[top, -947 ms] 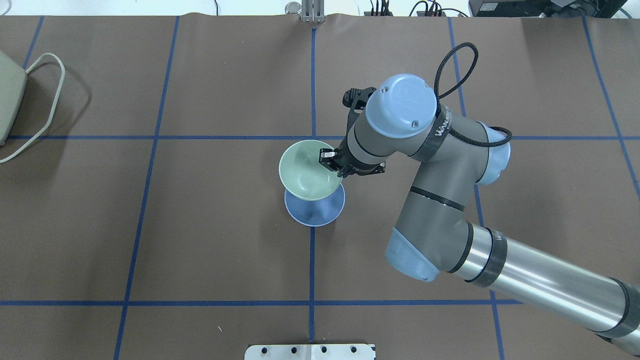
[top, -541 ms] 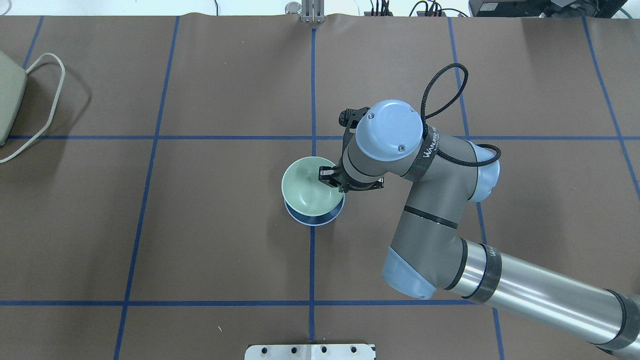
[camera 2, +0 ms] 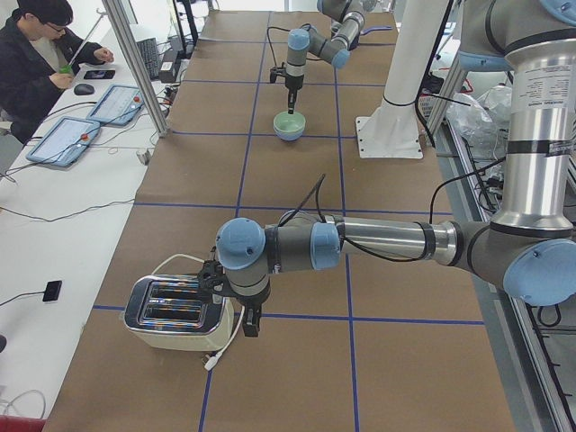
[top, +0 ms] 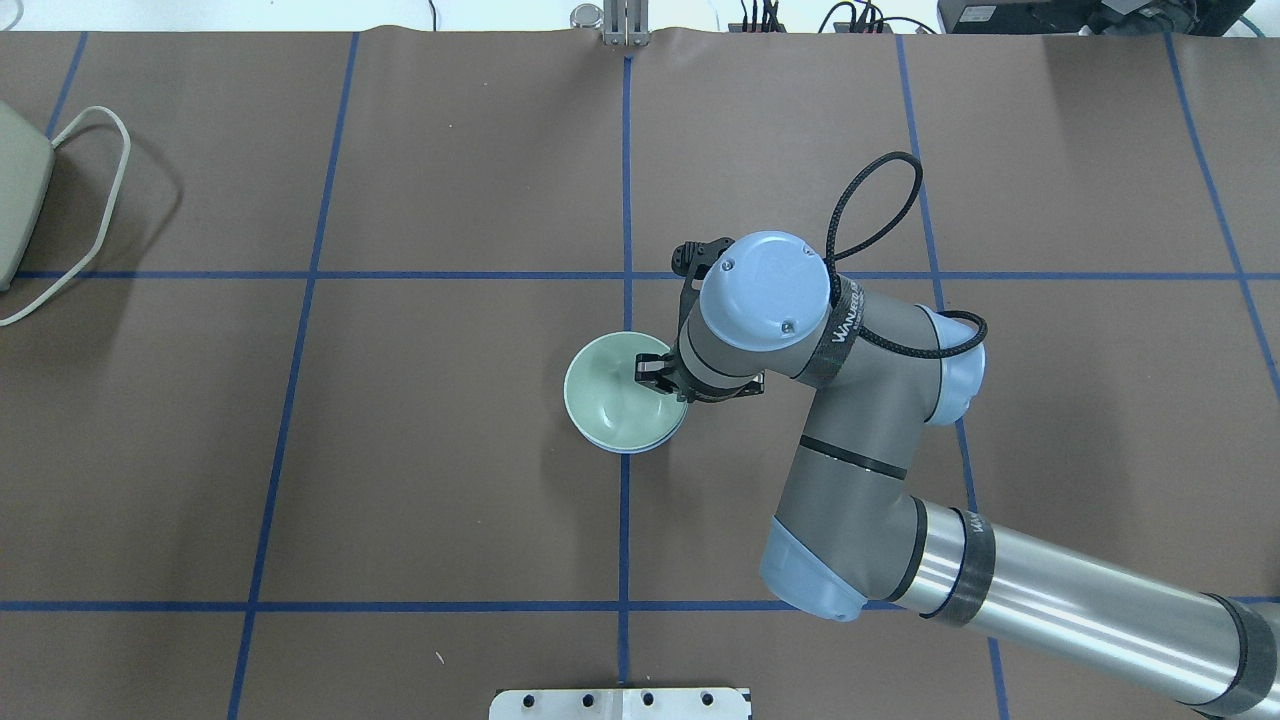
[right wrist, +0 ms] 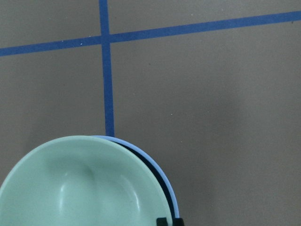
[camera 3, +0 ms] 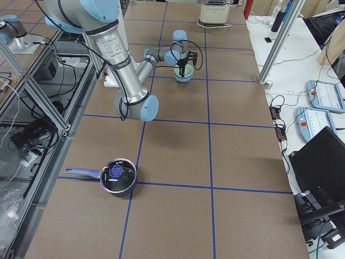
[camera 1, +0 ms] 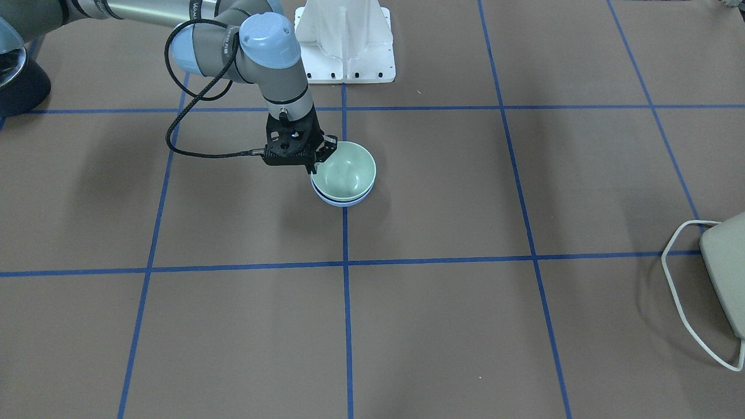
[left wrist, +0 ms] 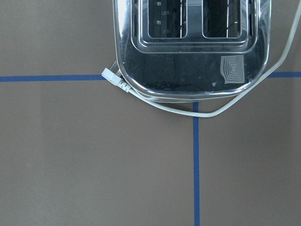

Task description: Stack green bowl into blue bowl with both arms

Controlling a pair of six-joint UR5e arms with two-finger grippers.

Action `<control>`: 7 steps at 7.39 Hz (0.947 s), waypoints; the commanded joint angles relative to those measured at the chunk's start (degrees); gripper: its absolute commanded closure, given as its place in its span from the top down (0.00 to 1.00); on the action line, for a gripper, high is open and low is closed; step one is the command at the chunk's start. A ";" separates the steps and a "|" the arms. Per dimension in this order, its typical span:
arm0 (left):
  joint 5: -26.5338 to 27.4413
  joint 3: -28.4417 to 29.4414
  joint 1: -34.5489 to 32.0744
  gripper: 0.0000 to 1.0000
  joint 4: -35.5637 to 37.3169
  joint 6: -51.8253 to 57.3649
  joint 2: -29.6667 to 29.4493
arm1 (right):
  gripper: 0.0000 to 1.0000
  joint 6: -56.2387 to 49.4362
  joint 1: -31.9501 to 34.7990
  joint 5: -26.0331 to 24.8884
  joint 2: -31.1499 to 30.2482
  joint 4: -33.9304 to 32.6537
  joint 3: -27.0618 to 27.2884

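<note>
The pale green bowl point(top: 612, 395) sits nested inside the blue bowl point(top: 628, 449), of which only a thin rim shows. They rest at the table's middle on a blue tape line. The pair also shows in the front view: green bowl point(camera 1: 347, 169), blue bowl point(camera 1: 343, 203). My right gripper point(top: 657, 380) is shut on the green bowl's right rim, one finger inside and one outside. The right wrist view shows the green bowl point(right wrist: 80, 188) seated in the blue bowl point(right wrist: 163, 176). My left gripper point(camera 2: 250, 322) hovers beside the toaster, far from the bowls; I cannot tell its state.
A chrome toaster point(left wrist: 188, 42) with a white cord lies at the table's left end point(top: 15, 190). A white pedestal point(camera 1: 346, 41) stands at the robot's side. A dark pot point(camera 3: 118, 177) sits at the table's right end. A person point(camera 2: 36, 54) sits beyond the far edge.
My right gripper has lowered the green bowl from above the blue bowl down into it. Now only the blue rim shows. The arm's wrist moved toward the robot.
</note>
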 commanded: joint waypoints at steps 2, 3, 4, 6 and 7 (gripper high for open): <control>0.00 0.08 -0.09 0.99 0.00 0.00 0.09 | 0.00 -0.09 -0.49 -0.32 -0.28 0.10 -0.18; 0.00 0.08 0.00 0.99 0.00 0.00 0.09 | 0.00 -0.09 -0.40 -0.23 -0.28 0.19 -0.18; 0.00 0.08 0.00 0.99 0.00 0.00 0.00 | 0.08 -0.09 -0.40 -0.23 -0.19 0.62 -0.09; 0.00 0.08 -0.09 0.99 0.09 0.00 0.09 | 1.00 -0.17 0.21 -2.93 -0.19 0.72 0.35; 0.00 0.08 -0.09 0.99 0.26 -0.08 0.09 | 1.00 -1.48 3.00 -2.35 -0.10 0.19 0.44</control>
